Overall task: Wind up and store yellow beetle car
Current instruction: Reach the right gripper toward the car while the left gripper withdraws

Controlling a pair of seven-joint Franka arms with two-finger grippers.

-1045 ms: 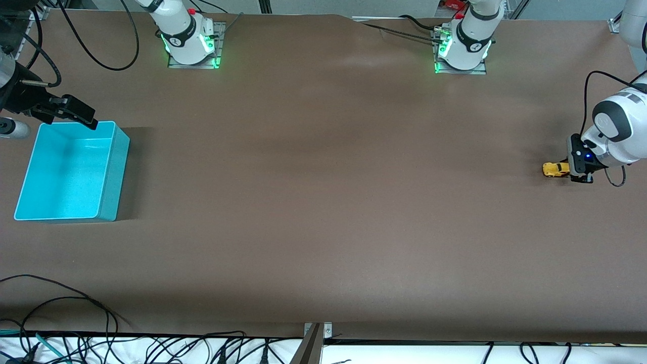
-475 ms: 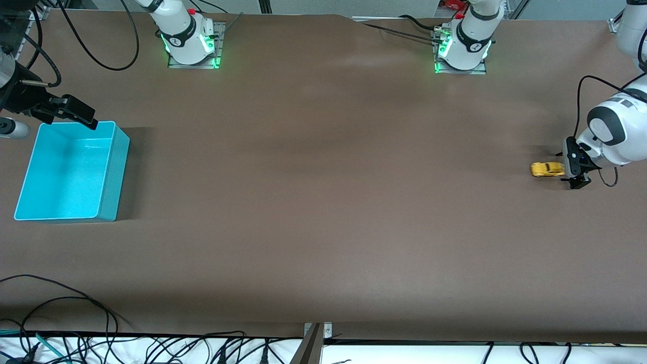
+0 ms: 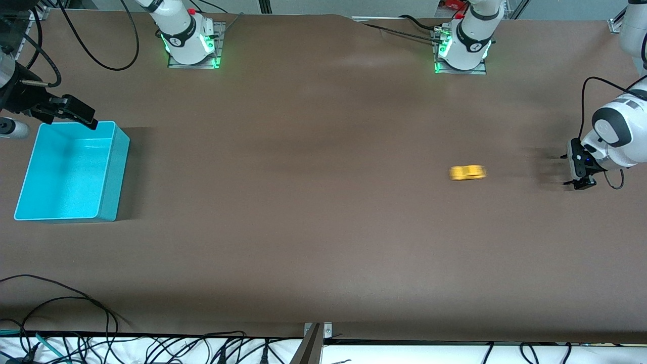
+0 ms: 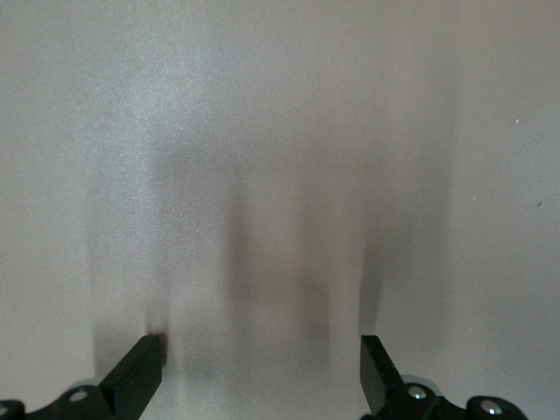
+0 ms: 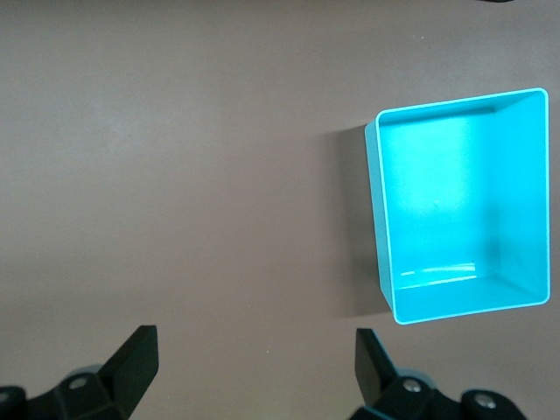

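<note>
The tiny yellow beetle-shaped toy car (image 3: 467,173) is rolling blurred across the brown table (image 3: 313,227), away from the left arm's end. The left gripper (image 3: 578,183) is hanging wide apart and empty near that edge. The right gripper (image 3: 83,119) is waiting, spread and empty, over the turquoise plastic bin's (image 3: 112,172) corner.

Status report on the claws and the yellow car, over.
Left claw open, empty. Right claw open, waiting by turquoise bin. Yellow beetle car loose on table. Bin in its way.

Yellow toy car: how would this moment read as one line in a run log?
yellow car: loose on table, blurred | left gripper: open, empty, low at its table end | right gripper: open, waiting by blue bin | bin: empty
</note>
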